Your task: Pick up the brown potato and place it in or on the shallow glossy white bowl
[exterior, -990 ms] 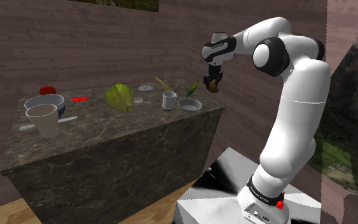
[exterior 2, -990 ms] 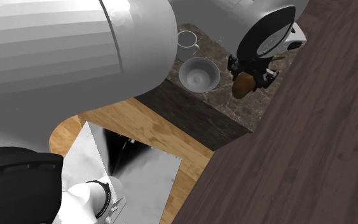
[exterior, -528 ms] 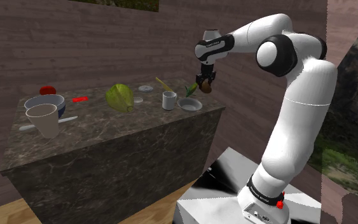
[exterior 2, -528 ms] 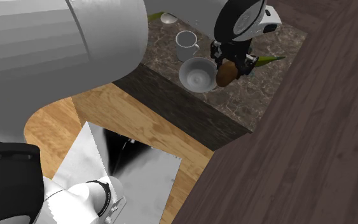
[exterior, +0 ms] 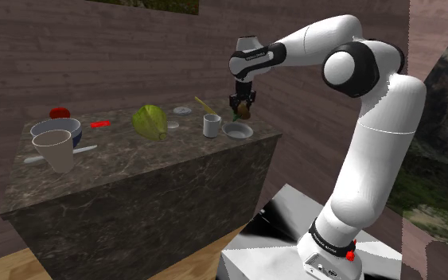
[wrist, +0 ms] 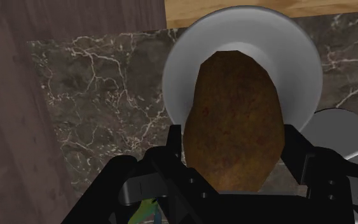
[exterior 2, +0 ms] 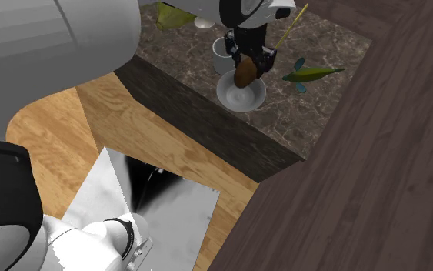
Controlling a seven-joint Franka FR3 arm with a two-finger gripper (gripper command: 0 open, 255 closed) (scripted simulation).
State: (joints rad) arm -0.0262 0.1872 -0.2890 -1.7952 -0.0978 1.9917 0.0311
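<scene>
While the brown potato [wrist: 234,121] is clasped between the two black fingers of the gripper [wrist: 233,143], it is seen against the hollow of the shallow white bowl [wrist: 298,57], whose rim rings its far end in the wrist view. In the shoulder view the potato [exterior: 244,113] is held aloft under the gripper [exterior: 242,106], clear of the bowl [exterior: 237,130], which stands on the dark marbled counter [exterior: 134,159] just beside a white mug [exterior: 212,125]. In the second exterior view the potato [exterior 2: 244,73] is drawn over the side of the bowl [exterior 2: 230,98] nearest the mug [exterior 2: 221,50]; whether that offset is real or an effect of the camera's angle cannot be told.

The tuber is judged to be stiff, fairly dense and not fragile, with a matt, rough skin on which the finger pads should slip little. Its form is oblong, so a hold across the narrow waist near the middle would be preferred. The present hold appears to be taken nearer one end, with most of the length projecting beyond the fingers, so some pivoting may be expected. A low release is advised, since the light, glossy bowl could be knocked or shifted
</scene>
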